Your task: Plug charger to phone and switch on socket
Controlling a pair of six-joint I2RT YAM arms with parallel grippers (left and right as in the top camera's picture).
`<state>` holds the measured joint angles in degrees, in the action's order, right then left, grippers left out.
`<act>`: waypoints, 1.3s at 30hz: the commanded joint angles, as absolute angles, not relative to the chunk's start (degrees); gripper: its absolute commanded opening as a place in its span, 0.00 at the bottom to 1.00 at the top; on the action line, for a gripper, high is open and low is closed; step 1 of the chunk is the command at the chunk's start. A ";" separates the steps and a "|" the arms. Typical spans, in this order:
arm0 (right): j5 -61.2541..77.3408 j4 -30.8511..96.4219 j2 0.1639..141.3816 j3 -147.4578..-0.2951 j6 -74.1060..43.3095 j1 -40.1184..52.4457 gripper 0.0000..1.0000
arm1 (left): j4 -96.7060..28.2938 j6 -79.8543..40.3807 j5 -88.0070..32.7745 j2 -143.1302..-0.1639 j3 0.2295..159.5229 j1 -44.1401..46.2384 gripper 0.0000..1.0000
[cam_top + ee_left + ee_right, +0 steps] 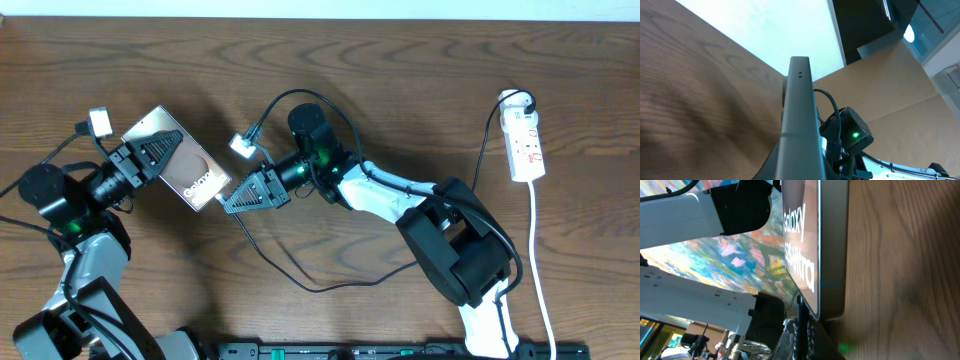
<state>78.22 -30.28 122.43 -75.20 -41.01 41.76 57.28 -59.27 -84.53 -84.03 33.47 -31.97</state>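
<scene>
The phone [190,170] is held off the table by my left gripper [150,155], which is shut on its upper-left end. The left wrist view shows its thin grey edge [800,115]. The right wrist view shows its face [802,245] with the "Galaxy Ultra" lettering. My right gripper [232,197] is shut on the charger plug [802,317], whose tip is at the phone's lower end. I cannot tell whether it is seated. The thin black charger cable [320,288] loops over the table towards the white socket [527,145] at the far right.
The socket's white cord [541,270] runs down the right side to the front edge. The right arm's white and black body [450,240] lies across the middle right. A black rail [400,350] runs along the front edge.
</scene>
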 commanded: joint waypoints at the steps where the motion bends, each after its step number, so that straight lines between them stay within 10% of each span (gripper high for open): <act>1: 77.08 -30.65 122.15 -76.07 -40.62 41.67 0.01 | 57.74 -58.39 -86.98 -84.01 34.00 -31.16 0.07; 39: 78.39 -30.63 122.15 -76.07 -40.16 41.67 0.01 | 58.24 -58.30 -90.02 -84.01 34.00 -27.29 0.07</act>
